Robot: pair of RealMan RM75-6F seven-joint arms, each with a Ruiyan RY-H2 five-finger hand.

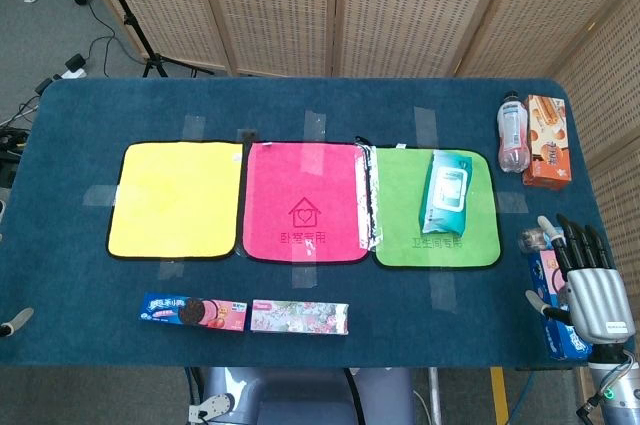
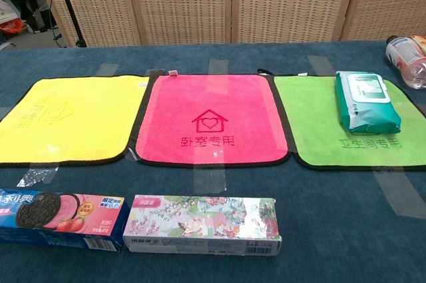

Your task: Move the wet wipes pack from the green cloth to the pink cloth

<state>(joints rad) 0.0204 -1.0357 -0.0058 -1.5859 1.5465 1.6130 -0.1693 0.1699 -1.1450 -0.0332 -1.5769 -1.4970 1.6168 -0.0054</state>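
The teal and white wet wipes pack (image 1: 446,191) (image 2: 365,102) lies flat on the right half of the green cloth (image 1: 405,215) (image 2: 313,123). The pink cloth (image 1: 305,202) (image 2: 210,120), printed with a house outline, lies bare just left of the green one. My right hand (image 1: 583,277) is open at the table's right front corner, fingers spread and pointing away, well clear of the pack. Only a small tip of my left hand (image 1: 14,323) shows at the left edge of the head view; its fingers are hidden. The chest view shows neither hand.
A yellow cloth (image 1: 178,199) lies left of the pink one. An Oreo box (image 1: 192,312) and a floral box (image 1: 299,318) sit near the front edge. A bottle (image 1: 513,132) and an orange box (image 1: 547,140) lie at the back right. A blue package (image 1: 553,310) lies under my right hand.
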